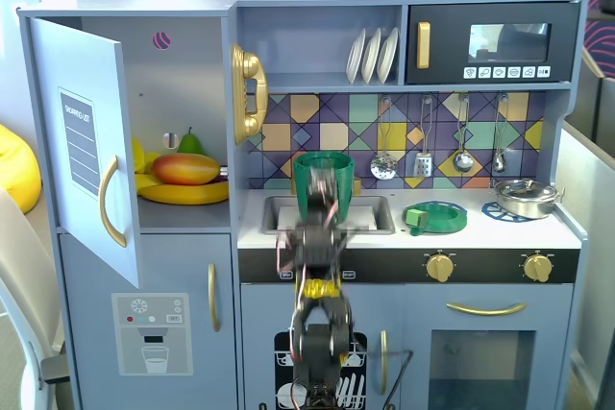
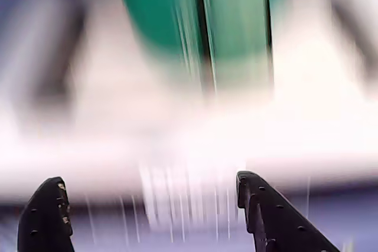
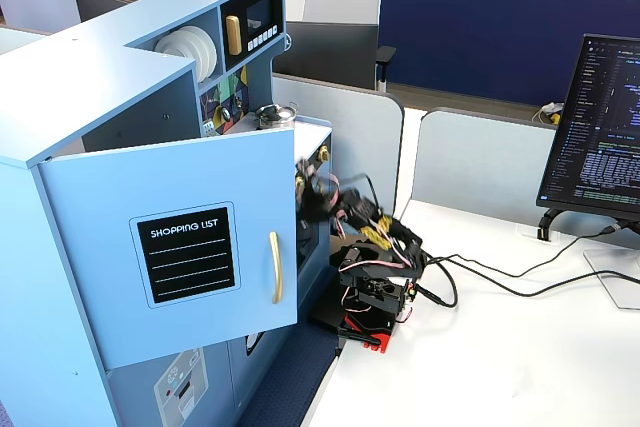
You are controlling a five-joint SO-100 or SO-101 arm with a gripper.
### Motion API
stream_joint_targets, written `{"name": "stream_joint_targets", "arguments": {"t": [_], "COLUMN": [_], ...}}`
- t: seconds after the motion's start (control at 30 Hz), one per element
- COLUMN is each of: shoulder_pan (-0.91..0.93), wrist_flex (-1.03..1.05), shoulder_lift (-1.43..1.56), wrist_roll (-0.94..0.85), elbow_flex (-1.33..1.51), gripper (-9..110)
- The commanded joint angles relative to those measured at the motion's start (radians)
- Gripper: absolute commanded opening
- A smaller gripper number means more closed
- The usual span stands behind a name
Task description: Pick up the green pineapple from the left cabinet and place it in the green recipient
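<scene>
**Pineapple not in sight; arm empty in front of the green pot**

The left cabinet [image 1: 82, 146] stands open at the left of a fixed view, its door with the shopping-list label swung outward. On its shelf lie a mango [image 1: 185, 169], a banana [image 1: 187, 193] and the tip of a green pear [image 1: 190, 142] behind them. The green pineapple shows in none of the views; it may sit hidden behind the door or the other fruit, or already lie inside the pot, and the pictures do not settle which.

The green recipient [image 1: 323, 182] stands upright at the sink [image 1: 370, 215], centre of that view, with the arm rising in front of it and blurred by motion. In the wrist view the gripper [image 2: 150, 196] has its two fingers spread wide at the lower edge, with nothing between them, and the pot [image 2: 195, 10] fills the upper middle of the frame, smeared.

As a judgement: with empty fingers, the arm is either yet to fetch the pineapple or has just dropped it. If the former, the whole pick, carry and release remain.
</scene>
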Motion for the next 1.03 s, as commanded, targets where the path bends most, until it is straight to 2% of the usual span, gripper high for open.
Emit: {"name": "stream_joint_targets", "arguments": {"t": [0.0, 0.17, 0.27, 0.43, 0.53, 0.63, 1.0], "shoulder_pan": [0.018, -0.008, -0.055, -0.038, -0.017, -0.003, 0.011], "wrist_flex": [0.107, 0.189, 0.344, 0.545, 0.638, 0.634, 0.638], "shoulder_lift": [0.210, 0.210, 0.210, 0.210, 0.212, 0.212, 0.212], "wrist_roll": [0.086, 0.149, 0.259, 0.256, 0.247, 0.287, 0.244], "elbow_flex": [0.324, 0.525, 0.526, 0.526, 0.526, 0.526, 0.525], "gripper": [28, 23, 20, 16, 18, 18, 18]}}
